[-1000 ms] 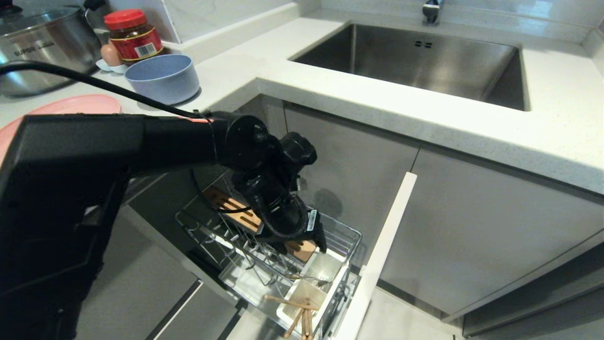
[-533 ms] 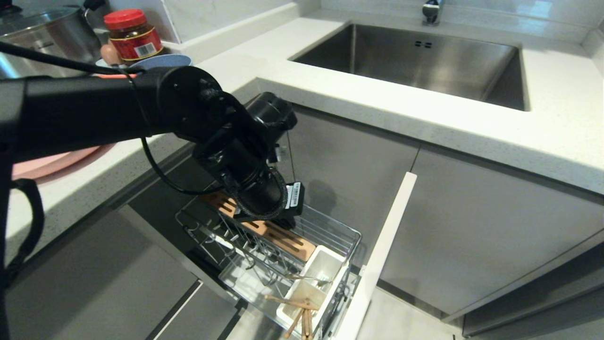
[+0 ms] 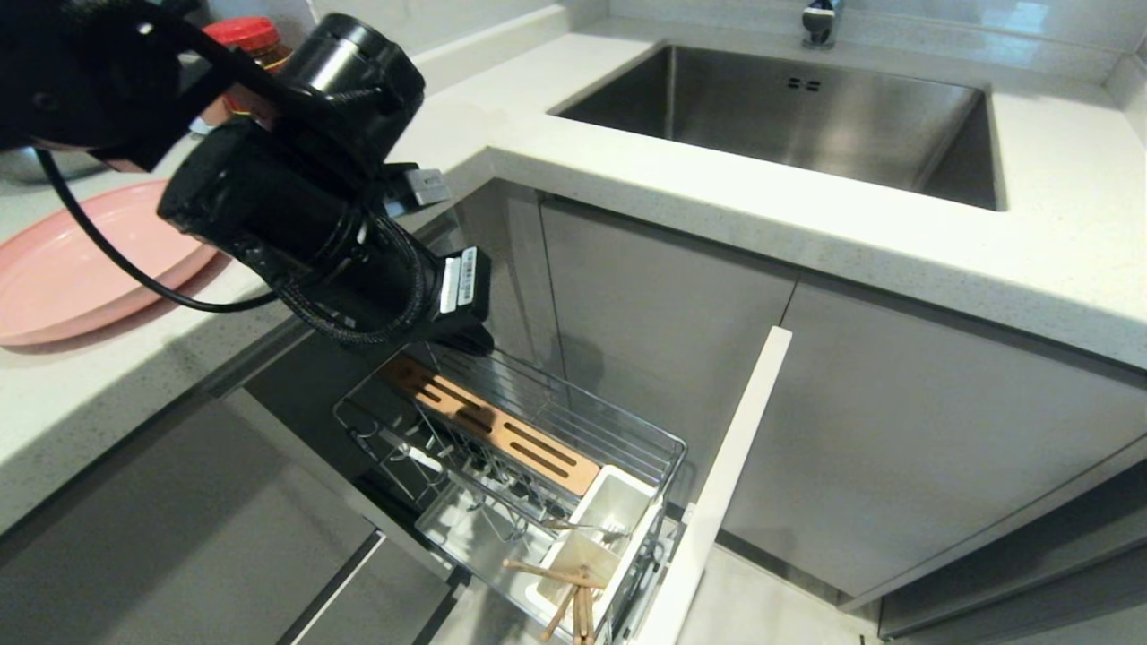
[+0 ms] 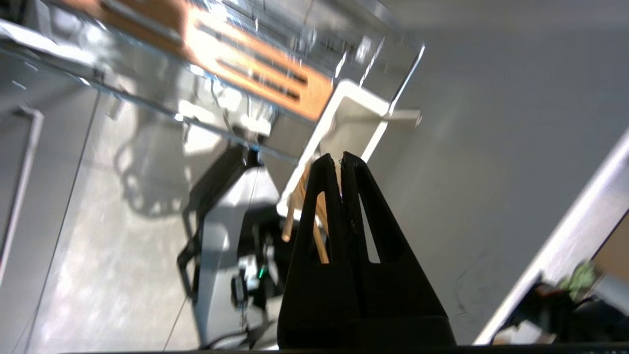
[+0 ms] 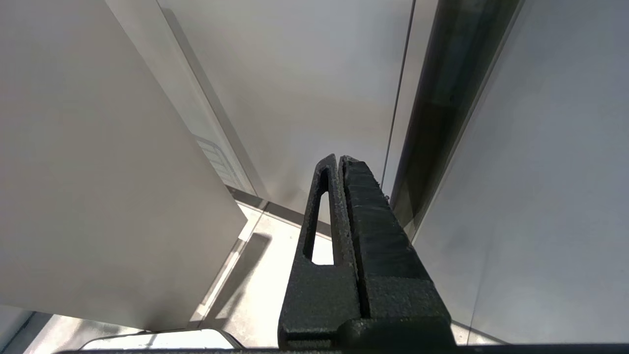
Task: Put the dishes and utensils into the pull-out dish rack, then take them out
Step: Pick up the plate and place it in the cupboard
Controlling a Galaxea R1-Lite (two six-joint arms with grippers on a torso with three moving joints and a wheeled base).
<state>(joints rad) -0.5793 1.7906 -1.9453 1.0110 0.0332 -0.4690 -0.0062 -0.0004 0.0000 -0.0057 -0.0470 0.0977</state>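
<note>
- Chrome wire dish rack (image 3: pixel 573 430) carries a slotted wooden board (image 3: pixel 497 430); wooden chopsticks (image 3: pixel 564 596) sit in its front white cup.
- Matte pink plate (image 3: pixel 63 269) lies at the worktop's left edge.
- Left gripper (image 4: pixel 340 160): fingers pressed together, empty, above the rack.
- Right gripper (image 5: pixel 339 160): fingers together.

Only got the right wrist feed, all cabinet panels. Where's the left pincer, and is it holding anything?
Observer: Left pincer is shut and empty, hanging above the pulled-out rack.
Operator: Chopsticks loaded?
Observer: Yes, the chopsticks lean in the white cup nearest the rack's front panel.
</note>
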